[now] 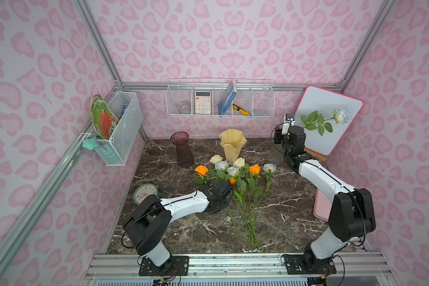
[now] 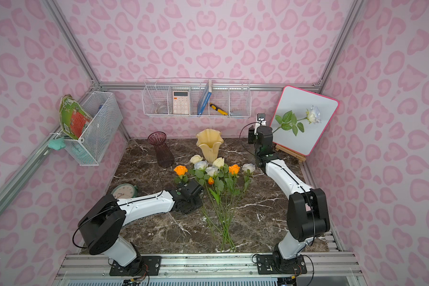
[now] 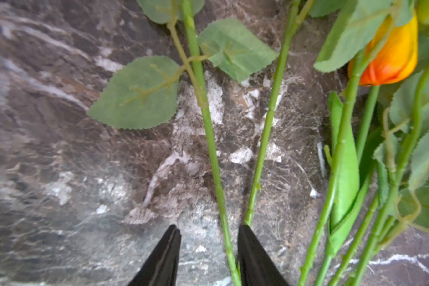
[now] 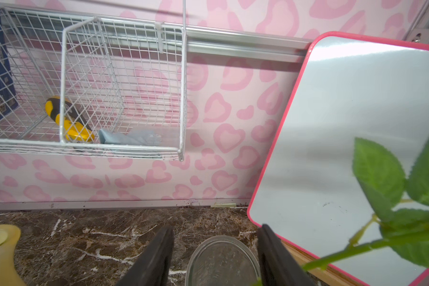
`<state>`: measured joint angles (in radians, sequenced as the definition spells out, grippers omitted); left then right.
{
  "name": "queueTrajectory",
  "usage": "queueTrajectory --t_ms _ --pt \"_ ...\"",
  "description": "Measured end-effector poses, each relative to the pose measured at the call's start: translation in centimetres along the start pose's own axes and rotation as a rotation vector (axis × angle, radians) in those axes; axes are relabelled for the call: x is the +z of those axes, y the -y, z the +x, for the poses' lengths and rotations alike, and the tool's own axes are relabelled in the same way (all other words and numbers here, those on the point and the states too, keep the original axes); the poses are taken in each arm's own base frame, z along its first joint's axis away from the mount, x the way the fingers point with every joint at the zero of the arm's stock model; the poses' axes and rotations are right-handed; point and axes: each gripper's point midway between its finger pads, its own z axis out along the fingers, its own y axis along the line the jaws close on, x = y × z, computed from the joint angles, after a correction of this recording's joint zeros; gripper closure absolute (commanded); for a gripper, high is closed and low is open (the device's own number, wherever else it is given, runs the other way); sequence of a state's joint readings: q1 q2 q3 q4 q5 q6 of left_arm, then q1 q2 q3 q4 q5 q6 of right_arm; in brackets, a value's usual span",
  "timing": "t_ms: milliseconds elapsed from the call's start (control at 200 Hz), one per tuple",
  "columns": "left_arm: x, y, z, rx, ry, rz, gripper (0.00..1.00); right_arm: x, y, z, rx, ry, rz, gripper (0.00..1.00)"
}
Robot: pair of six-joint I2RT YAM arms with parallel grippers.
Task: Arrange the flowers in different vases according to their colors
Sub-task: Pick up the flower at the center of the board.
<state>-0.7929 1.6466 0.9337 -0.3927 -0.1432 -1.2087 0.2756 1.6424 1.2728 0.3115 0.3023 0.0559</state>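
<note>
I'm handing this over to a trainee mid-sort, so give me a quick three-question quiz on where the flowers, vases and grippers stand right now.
1. True or false: the cream-yellow vase already holds a flower.
2. The bluish white rose in front of the whiteboard has its stem running down to: A) the purple vase, B) the clear glass vase, C) a wire basket.
3. What lies between the open jaws of the left gripper?

Key
1. False. It looks empty in both top views.
2. B.
3. One green stem, not yet pinched.
</note>
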Motion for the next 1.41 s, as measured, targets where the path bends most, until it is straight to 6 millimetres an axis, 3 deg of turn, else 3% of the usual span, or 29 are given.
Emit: queueTrajectory --t_ms 506,847,1137,1408 --pt "1.3 -0.7 0.1 -0.017 -0.001 -0.037 0.71 -1.7 0.5 0.0 -0.030 0.004 -0.002 0.43" --pt "1.4 -1.0 -0.3 0.010 0.023 -0.055 0.92 -2.6 0.8 -0.9 -0.027 0.023 -0.002 0.43" --pt "-1.3 -0.5 -1.9 0.083 0.085 -0.053 1.00 -3.3 0.7 -1.5 -0.023 0.038 -0.013 0.43" --pt "-6.2 0.7 -3.3 0.179 0.190 -0.024 1.00 -3.4 0.5 -1.7 -0.022 0.042 -0.022 0.43"
